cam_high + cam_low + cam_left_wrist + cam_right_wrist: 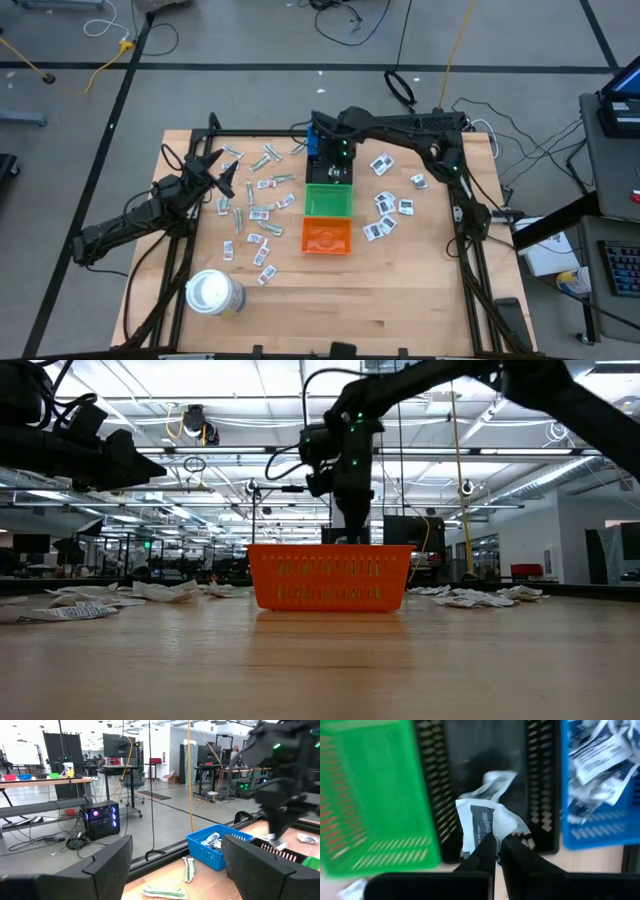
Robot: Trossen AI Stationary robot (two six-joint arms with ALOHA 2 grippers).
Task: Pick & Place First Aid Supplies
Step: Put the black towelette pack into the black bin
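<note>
Right gripper (497,845) above a black bin (485,750), which sits between the green bin (370,795) and blue bin (592,827); its fingers are clenched on a white packet (482,822) with dark print. Left gripper (222,176), fingers spread and empty, waits over the scattered packets (262,185) at the table's left. Risk, as a judgement: the pinch holds only a crumpled corner, so the packet may slip early or cling on release, missing the black bin. Legible print: "antiseptic", partly "FIRST AID ONLY".

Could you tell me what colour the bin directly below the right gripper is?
Black bin, clearest in the right wrist view.
</note>
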